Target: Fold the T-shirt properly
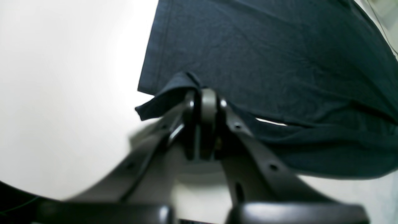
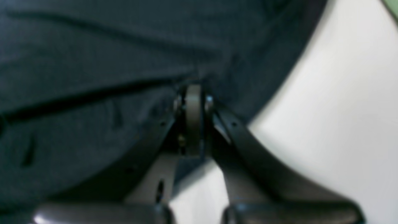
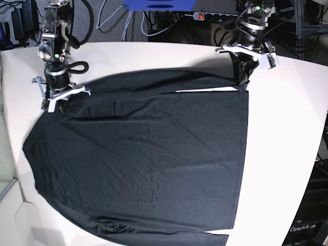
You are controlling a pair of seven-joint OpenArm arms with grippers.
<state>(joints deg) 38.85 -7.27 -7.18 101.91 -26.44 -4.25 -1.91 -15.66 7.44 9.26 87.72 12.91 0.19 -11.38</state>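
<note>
The black T-shirt (image 3: 154, 154) lies spread nearly flat on the white table (image 3: 287, 154), with a sleeve folded across its far edge. In the base view my left gripper (image 3: 241, 82) is at the shirt's far right corner. The left wrist view shows this gripper (image 1: 205, 96) shut on a raised fold of the T-shirt (image 1: 264, 62) at its hem corner. My right gripper (image 3: 51, 105) stands at the far left corner. Seen from the right wrist, that gripper (image 2: 194, 90) is shut with the T-shirt (image 2: 93, 62) bunched around its tips.
Cables and a power strip (image 3: 205, 15) run behind the table's far edge. A dark box (image 3: 307, 225) stands off the table at the lower right. Bare table top (image 1: 62, 93) shows beside the shirt on the right, and the table's left edge runs close to the shirt.
</note>
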